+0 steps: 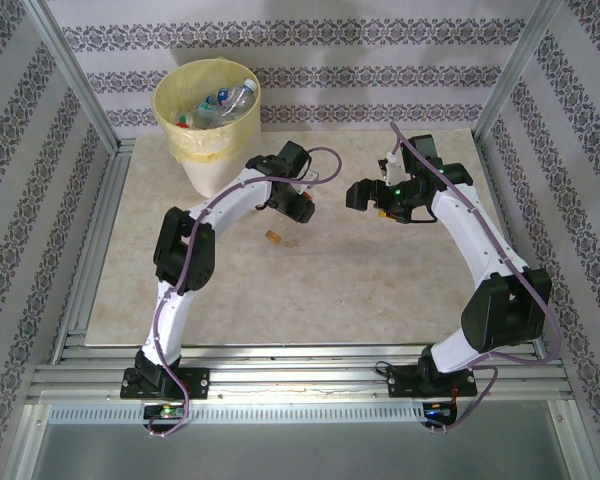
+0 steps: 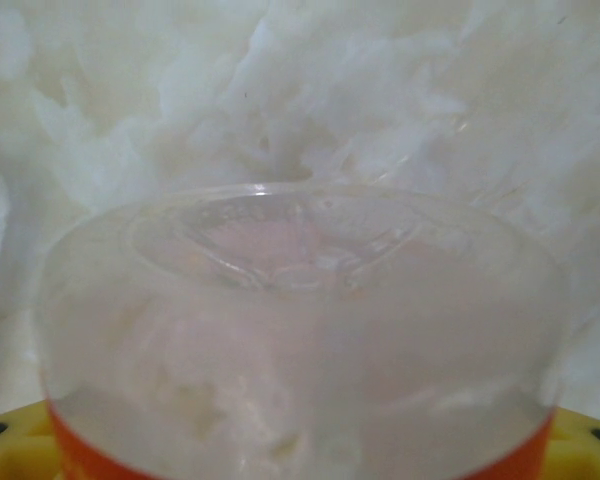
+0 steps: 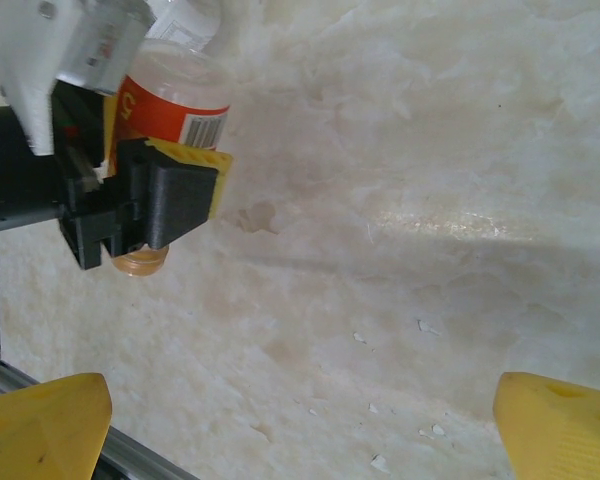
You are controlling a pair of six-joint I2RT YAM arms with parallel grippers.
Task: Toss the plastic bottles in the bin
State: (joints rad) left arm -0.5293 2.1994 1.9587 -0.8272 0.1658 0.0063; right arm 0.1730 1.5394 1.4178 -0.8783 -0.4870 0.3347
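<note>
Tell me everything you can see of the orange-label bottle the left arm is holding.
The bottle is small, clear plastic, seemingly empty, with an orange label bearing a barcode and an orange cap. The left pincer clamps it near the cap end. Its moulded base faces the left wrist camera, cap pointing away. It seems held above the pale table.

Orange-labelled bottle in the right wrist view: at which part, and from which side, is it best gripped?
Probably grip the orange-labelled bottle at its labelled body, jaws across the round sides, as the left gripper does: there the wall looks straight and wide, while the lower end narrows.
</note>
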